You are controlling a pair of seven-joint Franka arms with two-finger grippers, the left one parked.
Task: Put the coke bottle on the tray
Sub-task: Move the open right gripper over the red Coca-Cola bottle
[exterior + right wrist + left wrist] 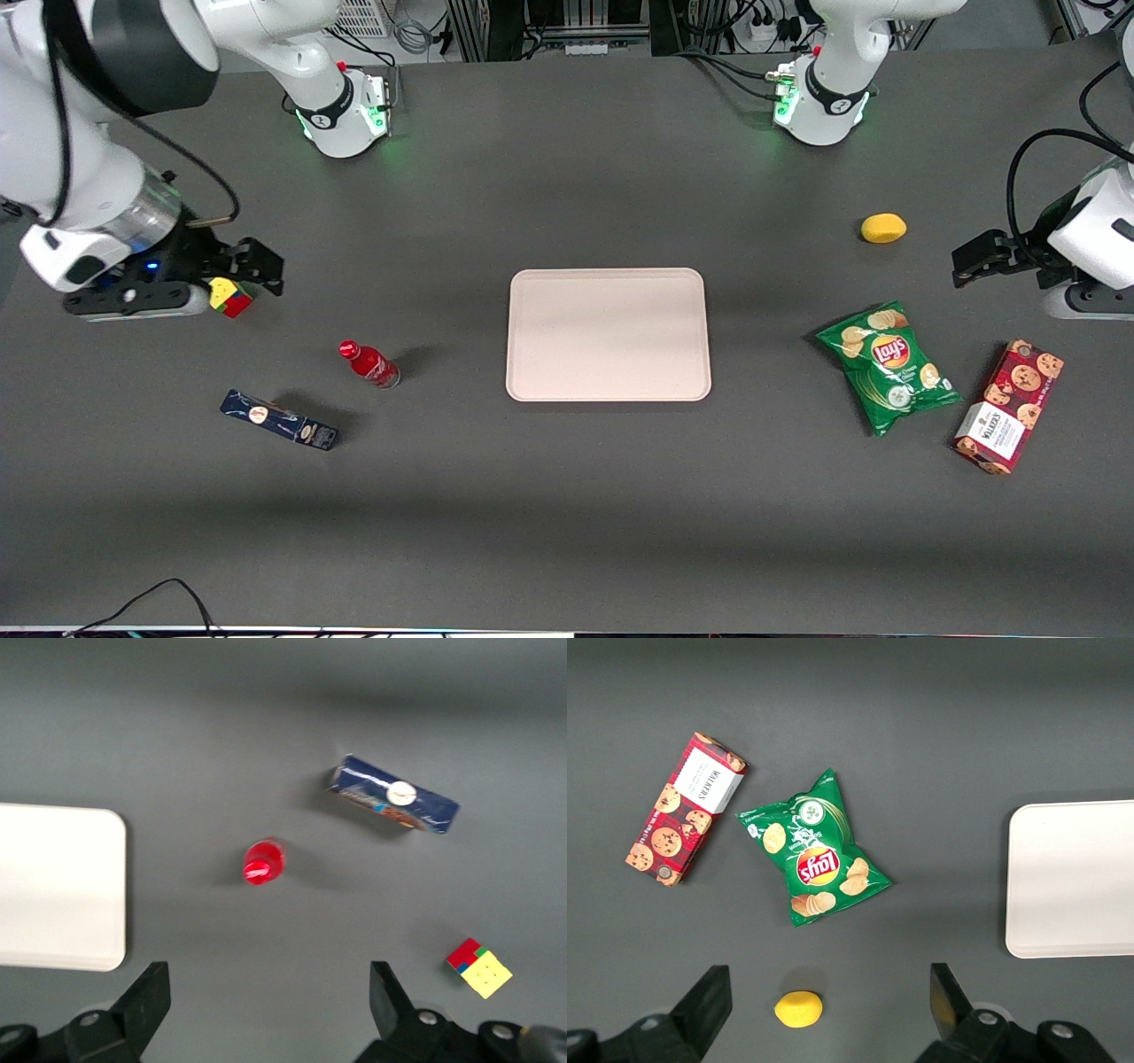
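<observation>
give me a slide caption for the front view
Open gripper raised near the cube; coke bottle stands off the tray.

This is a robotics lab. A bare dark grey table [567, 532] carries two white arm bases [341, 111] bolted to its surface, each glowing green, with loose black cables [709, 66] and power strips along the edge farthest from the front camera. Below the gripper [252, 266], wide open above the table, lies a scatter of test props: a puzzle cube [230, 297], a dark blue box [279, 419], a coke bottle [369, 363] and a tray [609, 334].
</observation>
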